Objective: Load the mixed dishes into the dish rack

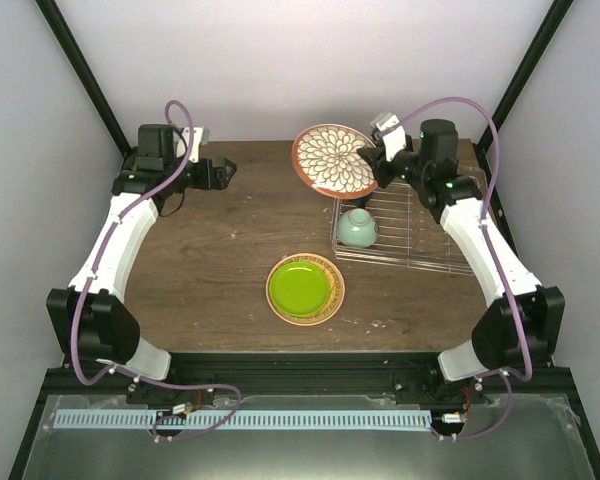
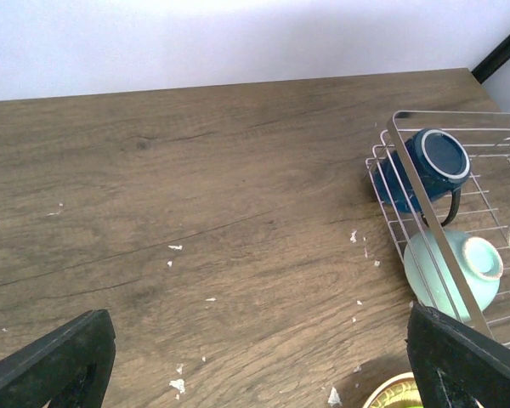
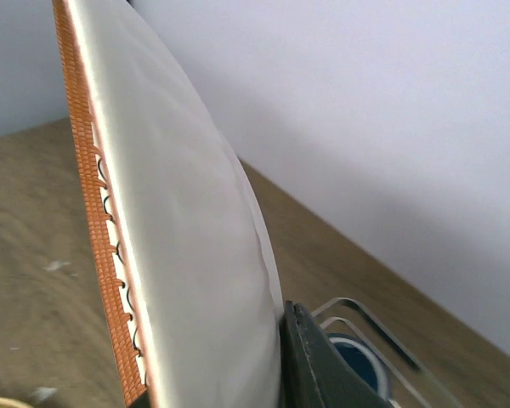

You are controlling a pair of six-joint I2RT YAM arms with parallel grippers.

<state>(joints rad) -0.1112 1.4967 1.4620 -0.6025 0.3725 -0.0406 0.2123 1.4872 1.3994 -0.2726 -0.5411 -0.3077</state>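
Right hand (image 1: 370,162) is clamped on the rim of the flower plate (image 1: 334,161): terracotta edge, white petal pattern, tilted up in the air over the far-left corner of the rack (image 1: 420,215). The rack holds the dark blue mug (image 2: 432,166) and mint bowl (image 1: 357,228). Green plate (image 1: 304,288) lies flat on the table (image 1: 220,260), near the rack. Left hand (image 1: 220,172) is spread wide, empty.

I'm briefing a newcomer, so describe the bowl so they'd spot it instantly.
Find the silver wire dish rack on the right of the wooden table. In its near-left corner sits the pale mint-green round bowl. Its rack neighbour, a dark blue mug, is darker.
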